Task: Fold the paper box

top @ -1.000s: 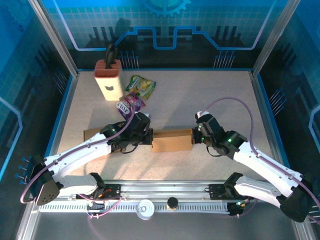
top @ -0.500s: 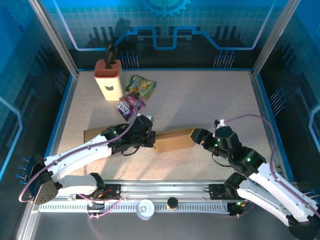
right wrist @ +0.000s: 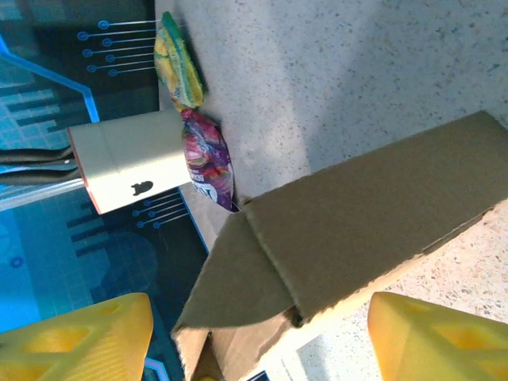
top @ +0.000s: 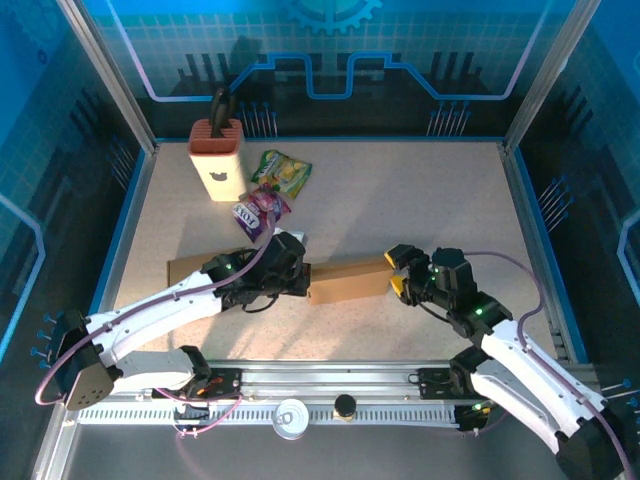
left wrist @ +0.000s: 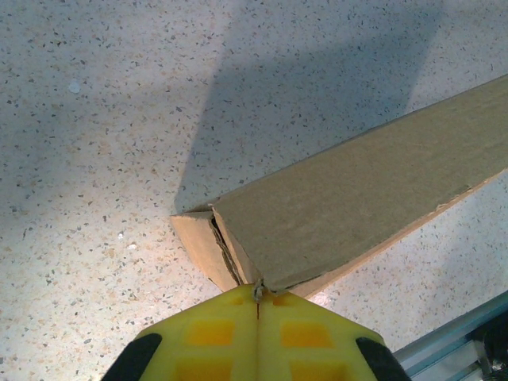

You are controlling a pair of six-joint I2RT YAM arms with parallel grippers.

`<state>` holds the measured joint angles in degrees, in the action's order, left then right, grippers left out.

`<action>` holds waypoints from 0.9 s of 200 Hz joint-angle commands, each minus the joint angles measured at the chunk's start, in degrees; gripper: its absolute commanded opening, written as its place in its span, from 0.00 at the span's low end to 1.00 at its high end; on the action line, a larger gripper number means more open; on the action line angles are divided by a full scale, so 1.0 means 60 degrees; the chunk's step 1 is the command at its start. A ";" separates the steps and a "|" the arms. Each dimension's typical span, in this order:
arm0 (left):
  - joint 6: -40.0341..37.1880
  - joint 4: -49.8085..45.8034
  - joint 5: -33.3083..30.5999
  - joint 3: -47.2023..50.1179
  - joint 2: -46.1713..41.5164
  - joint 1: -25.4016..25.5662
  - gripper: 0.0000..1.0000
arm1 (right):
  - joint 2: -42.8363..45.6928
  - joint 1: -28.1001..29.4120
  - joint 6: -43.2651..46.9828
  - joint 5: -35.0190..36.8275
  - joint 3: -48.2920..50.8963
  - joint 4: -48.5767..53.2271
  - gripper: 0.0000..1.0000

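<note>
The box lies across the middle of the table. The left gripper is at its left part and the right gripper at its right end. The back left is crowded: a knife block, with a green bag and a purple bag just beside it. Behind the box on the right, the table lies bare.
</note>
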<state>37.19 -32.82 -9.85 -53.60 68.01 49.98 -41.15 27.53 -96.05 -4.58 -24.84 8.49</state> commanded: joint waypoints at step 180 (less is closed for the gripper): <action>0.0665 0.1366 0.1341 0.0656 -0.0780 -0.1217 0.53 | 0.0061 -0.0342 0.0067 -0.0233 0.1136 -0.0555 0.34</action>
<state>40.42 -27.66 -5.41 -50.81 60.82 43.09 -40.77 26.17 -96.40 -6.70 -19.55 1.87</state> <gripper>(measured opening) 0.537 0.343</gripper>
